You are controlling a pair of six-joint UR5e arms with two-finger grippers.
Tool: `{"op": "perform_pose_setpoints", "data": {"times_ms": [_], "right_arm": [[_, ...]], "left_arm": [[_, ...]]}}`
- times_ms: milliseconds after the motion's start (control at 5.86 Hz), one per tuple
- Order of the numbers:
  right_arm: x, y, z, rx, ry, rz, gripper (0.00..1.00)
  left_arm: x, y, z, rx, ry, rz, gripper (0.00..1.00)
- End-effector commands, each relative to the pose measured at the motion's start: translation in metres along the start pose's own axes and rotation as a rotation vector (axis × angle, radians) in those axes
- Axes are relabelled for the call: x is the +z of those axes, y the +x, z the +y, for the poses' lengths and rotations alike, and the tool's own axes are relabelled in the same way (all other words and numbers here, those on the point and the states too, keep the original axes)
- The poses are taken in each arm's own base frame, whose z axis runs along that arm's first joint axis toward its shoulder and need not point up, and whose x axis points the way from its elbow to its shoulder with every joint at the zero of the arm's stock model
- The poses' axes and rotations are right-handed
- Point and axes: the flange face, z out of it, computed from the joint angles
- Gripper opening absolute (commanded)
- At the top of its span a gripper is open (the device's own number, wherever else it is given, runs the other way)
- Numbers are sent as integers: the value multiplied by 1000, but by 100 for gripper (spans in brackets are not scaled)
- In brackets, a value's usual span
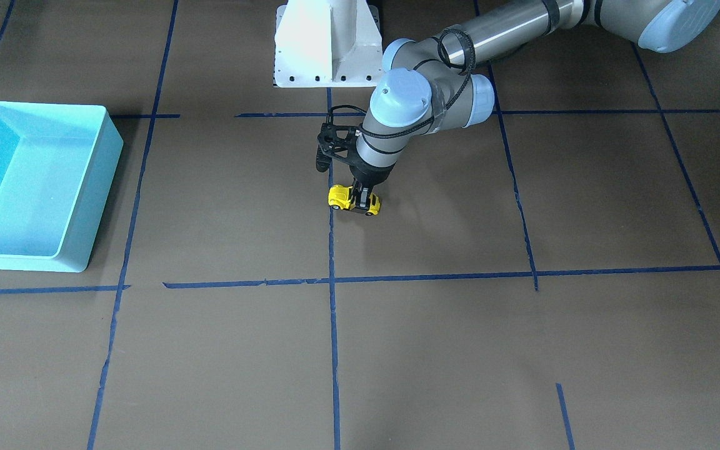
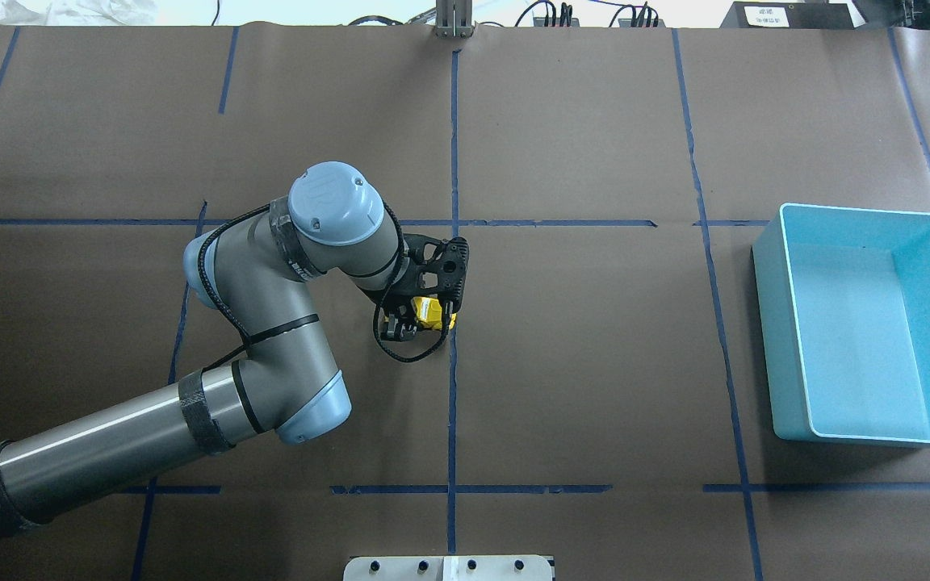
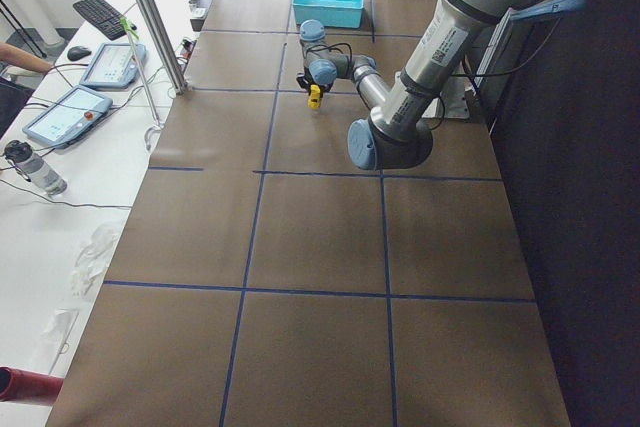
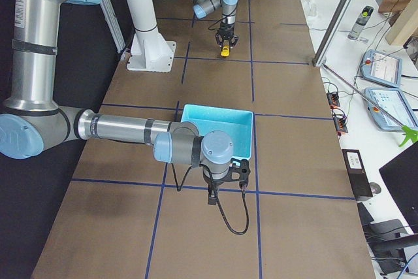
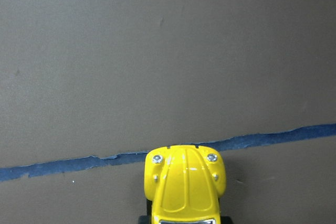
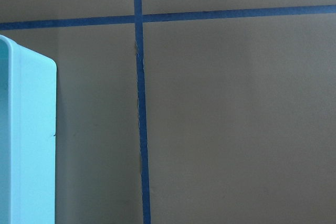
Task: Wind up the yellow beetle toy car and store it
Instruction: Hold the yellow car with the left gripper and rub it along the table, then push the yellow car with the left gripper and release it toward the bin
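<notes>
The yellow beetle toy car [image 1: 339,197] sits on the brown table at its middle, across a blue tape line. My left gripper [image 1: 364,199] points straight down with its fingers closed on the car's sides, wheels at table level. The overhead view shows the car [image 2: 431,311] under the left gripper [image 2: 421,319]. The left wrist view shows only the car's yellow hood [image 5: 185,184] at the bottom edge, over the tape line. My right gripper [image 4: 213,194] hangs low beside the teal bin, seen only in the exterior right view, and it is open.
An empty teal bin [image 2: 765,323] stands on the robot's right side of the table, also seen in the front view [image 1: 109,144] and at the left edge of the right wrist view [image 6: 31,145]. The white arm mount [image 1: 325,44] stands at the robot's edge.
</notes>
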Motion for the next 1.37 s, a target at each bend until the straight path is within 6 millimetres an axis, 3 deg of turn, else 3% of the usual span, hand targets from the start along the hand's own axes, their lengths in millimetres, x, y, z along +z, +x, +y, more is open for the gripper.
{"op": "perform_pose_setpoints", "data": {"times_ms": [0,341,512,1024,1195], "right_arm": [[0,0,0,0,0,0,100],[0,0,-1,-1,1,0,100],[0,0,-1,-1,1,0,100],[0,0,-1,-1,1,0,100],[0,0,0,0,0,0,100]], "left_arm": [[5,3,11,4,6,-2,0],[7,4,20,13,15,-6,0],[8,6,42,20,37,-21,0],[-14,-12,147,-33,100,41,0],[-17,-8,183,-59,110,67,50]]}}
